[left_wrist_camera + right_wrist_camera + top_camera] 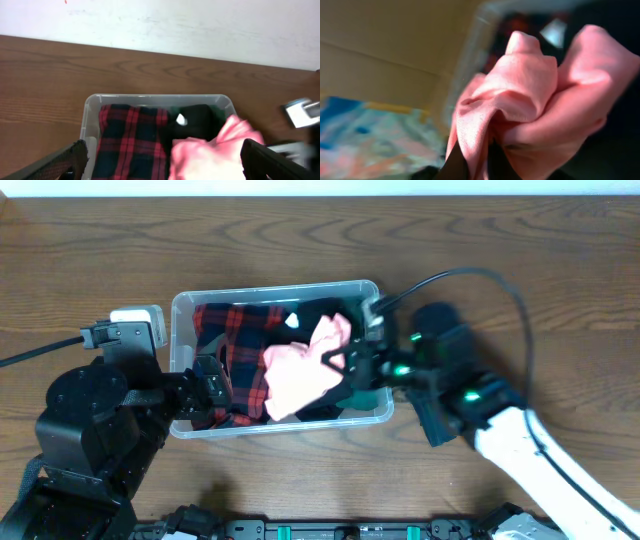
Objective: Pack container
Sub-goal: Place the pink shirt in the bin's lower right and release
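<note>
The right tool (476, 167) is pinching a fold of the pink cloth (300, 375), its jaws squeezed nearly together with the fabric bunching up and spilling over them. The cloth is hanging partly below this tool and draping onto the clothes underneath. The left tool (164, 150) is gaping as wide as it goes and gripping nothing; its two dark fingers (60, 160) are framing the bottom corners of its wrist view.

The container (275, 292) is sitting on the wooden desk (120, 250) between the two tools, its one short end lying under the left tool and its other short end lying under the right tool. From the left tool's own view, the bin is stretching out ahead of and below the open jaws.

Inside, a red and black plaid garment (235, 330) is filling the half nearer the left tool. A black garment (310, 312) with a small white tag (293, 320) is lying in the half nearer the right tool, just beyond the pinched pink cloth and partly under it. A black cable (480, 275) is arching behind the right tool, over the desk.
</note>
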Robot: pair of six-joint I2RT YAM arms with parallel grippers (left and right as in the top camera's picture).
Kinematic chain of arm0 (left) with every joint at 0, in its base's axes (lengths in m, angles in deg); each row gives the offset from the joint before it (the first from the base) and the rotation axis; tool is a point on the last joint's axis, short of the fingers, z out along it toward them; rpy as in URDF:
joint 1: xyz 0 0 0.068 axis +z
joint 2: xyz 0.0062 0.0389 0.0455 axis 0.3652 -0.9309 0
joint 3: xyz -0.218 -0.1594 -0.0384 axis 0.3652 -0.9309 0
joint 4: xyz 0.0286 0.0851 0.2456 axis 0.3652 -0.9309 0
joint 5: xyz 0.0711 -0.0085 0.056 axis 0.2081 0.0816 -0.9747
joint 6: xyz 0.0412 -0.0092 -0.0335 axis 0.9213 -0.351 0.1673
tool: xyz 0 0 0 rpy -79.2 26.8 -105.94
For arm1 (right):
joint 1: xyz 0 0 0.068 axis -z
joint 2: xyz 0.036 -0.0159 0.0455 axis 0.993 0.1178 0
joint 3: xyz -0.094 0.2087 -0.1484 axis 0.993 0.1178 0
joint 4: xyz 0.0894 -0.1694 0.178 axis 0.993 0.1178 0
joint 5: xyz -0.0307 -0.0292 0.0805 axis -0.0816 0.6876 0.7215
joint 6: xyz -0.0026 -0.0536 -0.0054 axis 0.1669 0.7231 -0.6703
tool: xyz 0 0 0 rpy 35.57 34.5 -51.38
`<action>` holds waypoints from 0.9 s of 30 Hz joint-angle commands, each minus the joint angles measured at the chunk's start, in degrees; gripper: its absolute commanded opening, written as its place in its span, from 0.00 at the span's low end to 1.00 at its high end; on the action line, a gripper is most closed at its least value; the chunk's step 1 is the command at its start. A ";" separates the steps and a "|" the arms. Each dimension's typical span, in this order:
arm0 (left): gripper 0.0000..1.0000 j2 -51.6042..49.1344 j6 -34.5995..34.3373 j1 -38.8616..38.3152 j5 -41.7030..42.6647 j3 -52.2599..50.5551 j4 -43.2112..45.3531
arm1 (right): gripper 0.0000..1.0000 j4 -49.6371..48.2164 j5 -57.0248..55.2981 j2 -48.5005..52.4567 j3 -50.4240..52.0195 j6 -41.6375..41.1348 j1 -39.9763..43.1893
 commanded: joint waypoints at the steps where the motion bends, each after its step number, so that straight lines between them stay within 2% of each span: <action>1: 0.98 0.00 0.74 0.35 -0.46 0.59 0.00 | 0.01 0.52 -13.09 3.13 3.10 3.26 -2.58; 11: 0.98 0.00 0.74 0.35 -0.46 0.59 0.00 | 0.04 10.21 -16.85 2.54 5.44 13.53 -2.54; 12: 0.98 0.00 0.74 0.35 -0.46 0.59 0.00 | 0.08 10.75 -16.87 2.10 5.44 13.70 -2.54; 15: 0.98 0.00 0.74 0.35 -0.46 0.59 0.00 | 0.35 11.04 -16.24 0.42 5.44 16.55 -2.64; 16: 0.98 0.00 0.74 0.35 -0.46 0.59 0.00 | 0.39 10.97 -15.91 -0.37 5.40 17.97 -2.69; 22: 0.98 0.00 0.74 0.35 -0.46 0.59 0.00 | 0.52 10.21 -13.75 -9.01 4.04 21.20 -2.56; 27: 0.98 0.00 0.74 0.35 -0.46 0.59 0.00 | 0.63 11.80 -21.05 -18.49 3.69 20.44 0.87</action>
